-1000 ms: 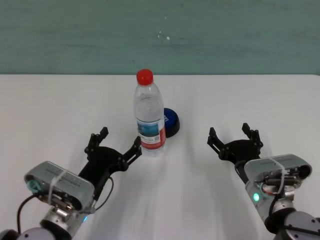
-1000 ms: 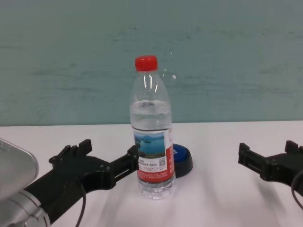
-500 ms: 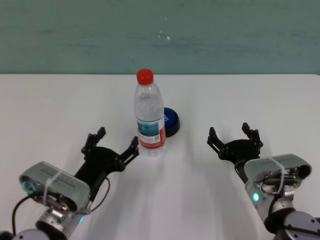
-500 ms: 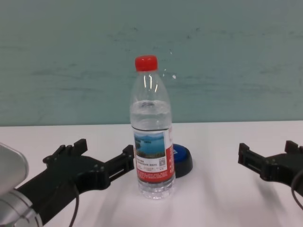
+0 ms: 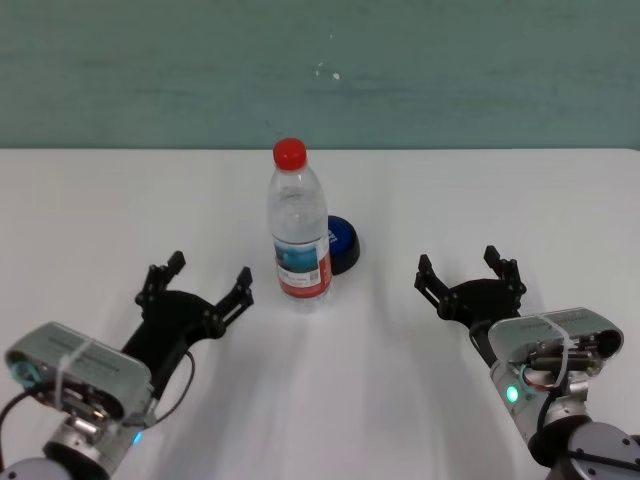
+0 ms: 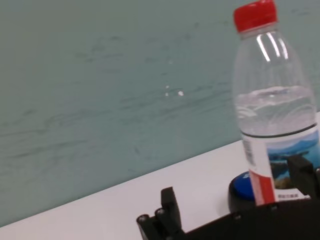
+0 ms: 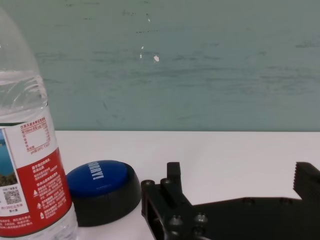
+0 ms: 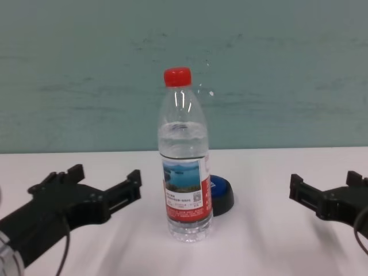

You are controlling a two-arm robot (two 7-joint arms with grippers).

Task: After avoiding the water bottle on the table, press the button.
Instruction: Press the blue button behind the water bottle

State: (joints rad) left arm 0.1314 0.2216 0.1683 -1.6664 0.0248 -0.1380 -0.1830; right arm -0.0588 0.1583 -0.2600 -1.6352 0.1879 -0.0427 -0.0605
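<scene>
Head view: a white table (image 5: 100, 200) runs back to a teal wall (image 5: 480, 70). At the left, the left gripper (image 5: 196, 283) hovers low over the tabletop with its two black fingers spread wide apart, holding nothing; it sits near the water bottle (image 5: 298, 228) and to its left, with a clear strip of table between the nearer fingertip and the bottle. The bottle stands upright near the middle of the table, clear plastic with a red screw cap and a red-and-white label bearing a blue lake picture, and it is partly filled with water. Just behind the bottle and slightly to its right sits the button (image 5: 343, 244), a low blue dome on a black base; the bottle hides part of it, so whether the two touch cannot be told. Farther right, well apart from bottle and button, the right gripper (image 5: 468, 277) rests low over the table with its fingers also spread open and empty, pointing toward the far wall.
</scene>
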